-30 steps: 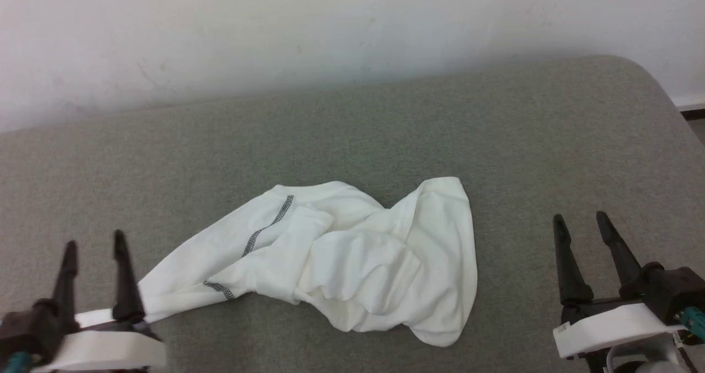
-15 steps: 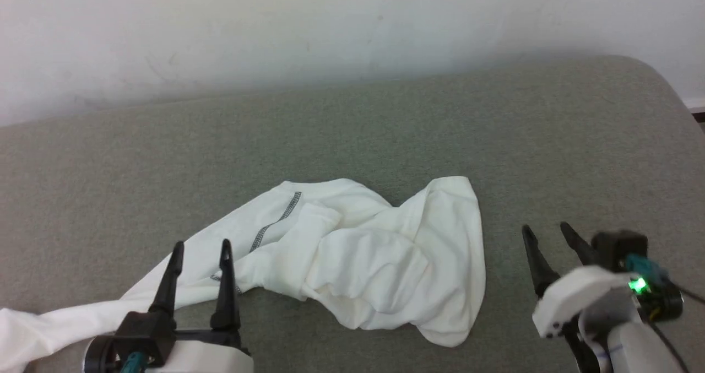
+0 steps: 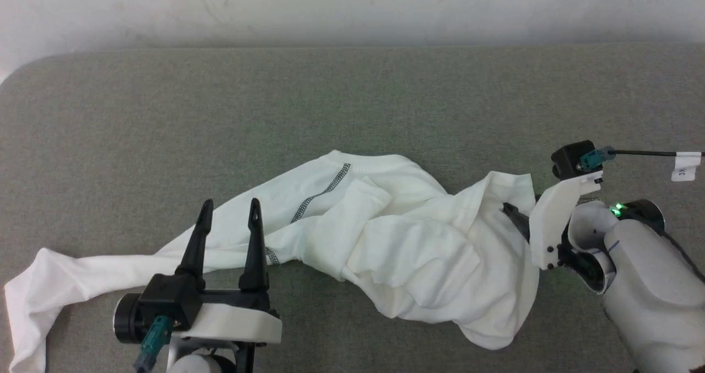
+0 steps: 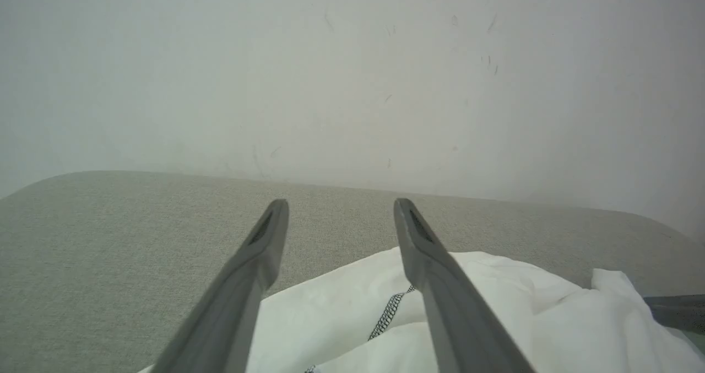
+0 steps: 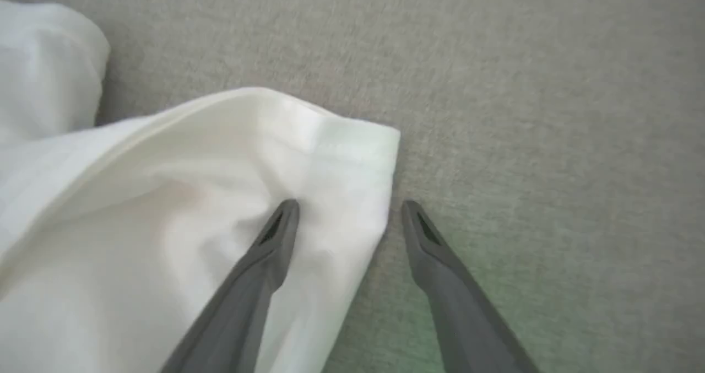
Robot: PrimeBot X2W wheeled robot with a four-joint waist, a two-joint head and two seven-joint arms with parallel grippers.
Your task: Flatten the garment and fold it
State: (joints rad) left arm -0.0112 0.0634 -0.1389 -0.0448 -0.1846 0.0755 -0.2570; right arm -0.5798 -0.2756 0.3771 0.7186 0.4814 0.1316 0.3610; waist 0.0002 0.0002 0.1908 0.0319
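White thin-fabric long-sleeved shirt (image 3: pixel 396 246), dark zigzag seam stitching: lay crumpled mid-way across the grey woven-cloth table (image 3: pixel 385 103), one sleeve (image 3: pixel 82 268) trailing left toward the near side. Step in hand, by my reckoning: flattening, no fold begun. Left two-fingered dark gripper (image 3: pixel 231 203): spread wide, empty, over the sleeve. Right two-fingered dark gripper (image 5: pixel 350 205): spread wide, straddling a hem corner (image 5: pixel 380 141), nothing pinched. Next move likely called for closing there and drawing outward. Room: bare cloth beyond and to both sides; pale wall (image 3: pixel 352 4) behind the far edge.

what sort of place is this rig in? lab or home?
Likely an indoor test bench, hard to say more: a grey fabric-covered surface with rounded corners, against a plain scuffed white wall, with one crumpled white shirt on it.
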